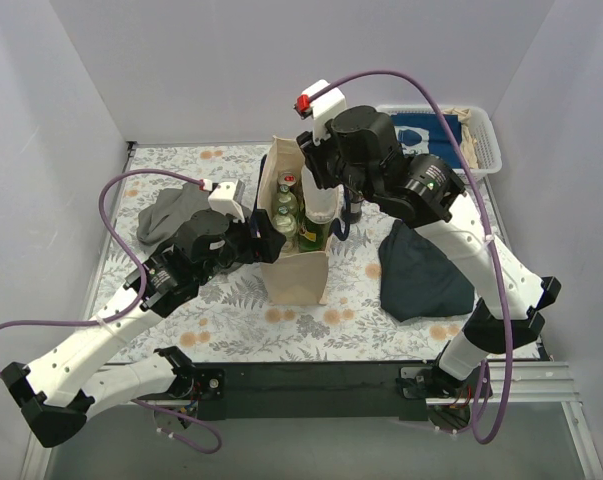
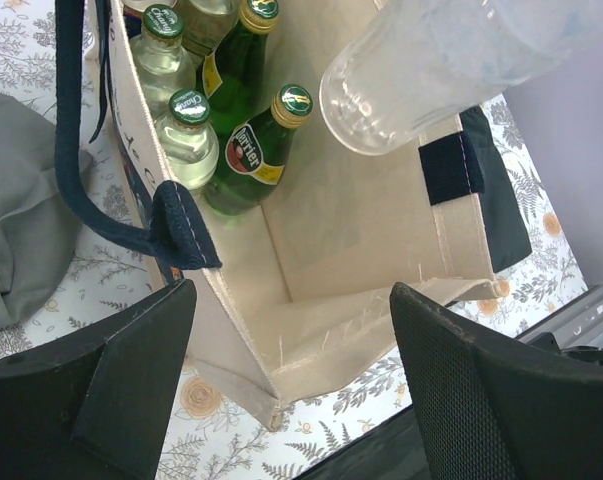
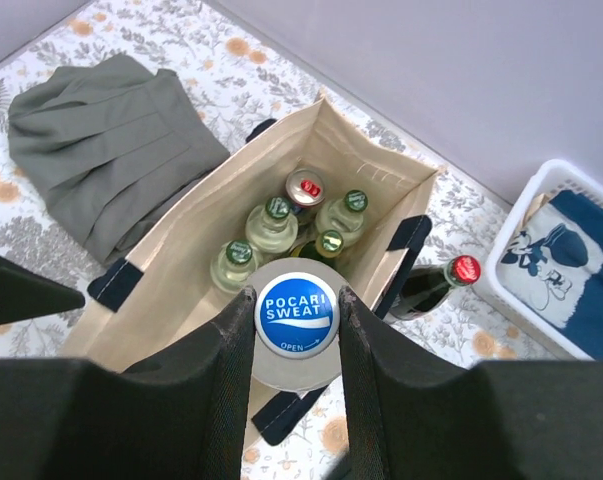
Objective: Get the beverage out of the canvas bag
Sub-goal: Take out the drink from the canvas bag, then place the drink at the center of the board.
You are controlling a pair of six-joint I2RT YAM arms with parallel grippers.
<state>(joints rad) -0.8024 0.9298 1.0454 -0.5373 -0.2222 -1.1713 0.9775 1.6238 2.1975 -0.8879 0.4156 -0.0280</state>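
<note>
- The Pocari Sweat bottle (image 3: 296, 318) is clamped at its cap by the right gripper (image 3: 295, 305) and hangs upright, its base at the canvas bag (image 3: 181, 250) mouth.
- The left gripper (image 2: 291, 295) is spread open beside the bag, with nothing gripped.
- A straight upward lift is judged sufficient.

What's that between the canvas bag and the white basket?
A dark bottle with a red cap, right beside the canvas bag, well short of the white basket. The right wrist view shows it clearly.

Plain white walls (image 1: 231, 60) close in a table (image 1: 236, 318) with a leaf-and-flower patterned top, evenly lit.
</note>
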